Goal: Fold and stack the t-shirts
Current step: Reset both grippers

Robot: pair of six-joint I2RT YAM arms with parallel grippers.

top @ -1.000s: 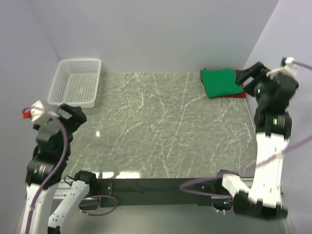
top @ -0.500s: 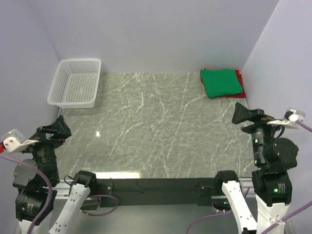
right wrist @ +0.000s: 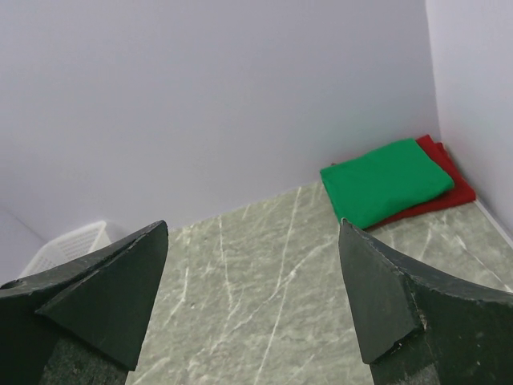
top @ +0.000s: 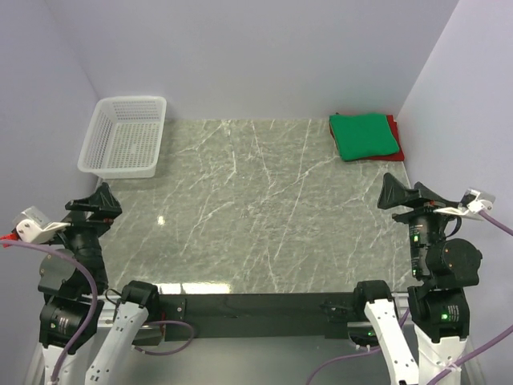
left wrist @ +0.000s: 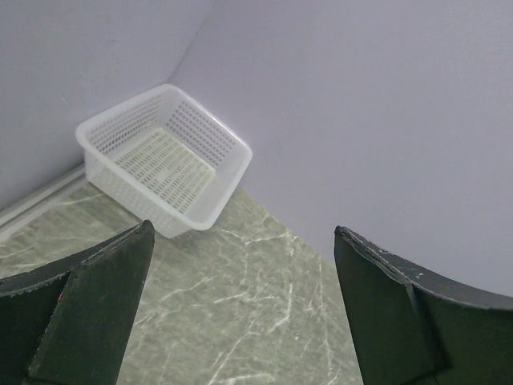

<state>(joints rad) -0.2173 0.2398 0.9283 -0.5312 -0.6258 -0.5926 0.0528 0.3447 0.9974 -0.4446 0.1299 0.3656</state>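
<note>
The green t-shirt (top: 365,136) lies folded into a neat rectangle at the far right corner of the counter (top: 256,200), close to where the back and right walls meet. It rests directly on top of the red t-shirt (top: 395,132), also folded, of which only a narrow strip shows along the right and near edges of the stack. The right wrist view shows the same pile, the green t-shirt (right wrist: 385,181) covering most of the red t-shirt (right wrist: 449,192); both show plain cloth on their visible faces. The white mesh basket (top: 119,168) stands at the far left corner of the green-grey marbled counter, well apart from the shirts, and in the left wrist view the basket (left wrist: 200,200) sits upright beside the lavender wall. The left pincer (top: 90,200) hangs at the near left edge of the counter, released, its two dark fingers spread wide and nothing between them, as the left wrist view confirms (left wrist: 242,228). The right pincer (top: 403,183) hangs at the near right side, likewise released with its jaws wide and nothing in them (right wrist: 253,224), pointing toward the stack but well short of it. Purple cables run from both arms, and small green lights glow on the right arm.
</note>
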